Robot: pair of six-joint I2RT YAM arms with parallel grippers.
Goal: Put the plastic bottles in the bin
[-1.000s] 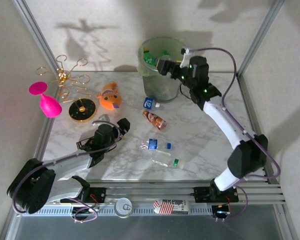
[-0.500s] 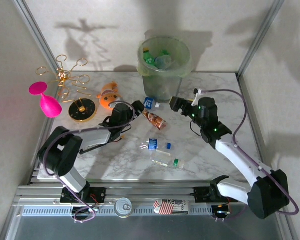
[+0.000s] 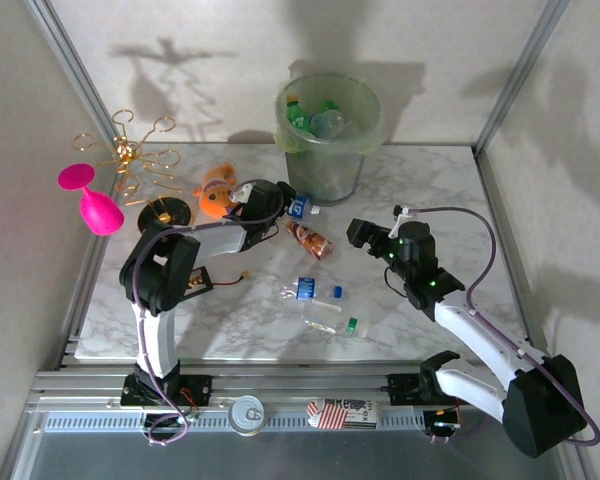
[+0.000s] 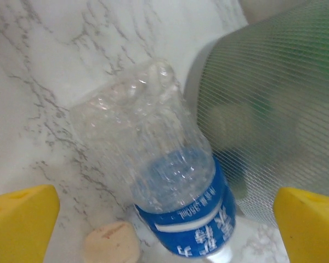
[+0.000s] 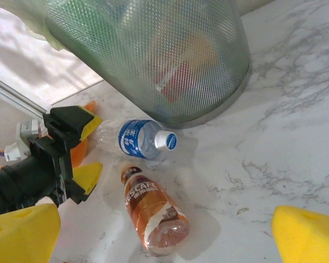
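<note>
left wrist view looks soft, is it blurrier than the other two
Left wrist: yes, the blue-label bottle is soft up close, its print smeared, the bin mesh crisper. Right wrist: sharp, the brown bottle label reads clearly. Top external: the gold rack throws a hard shadow on the back wall.

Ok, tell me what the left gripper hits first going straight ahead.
The crushed blue-label bottle, lying right ahead between the open fingers of the left gripper. The bin stands just beyond it; how close is hard to judge.
</note>
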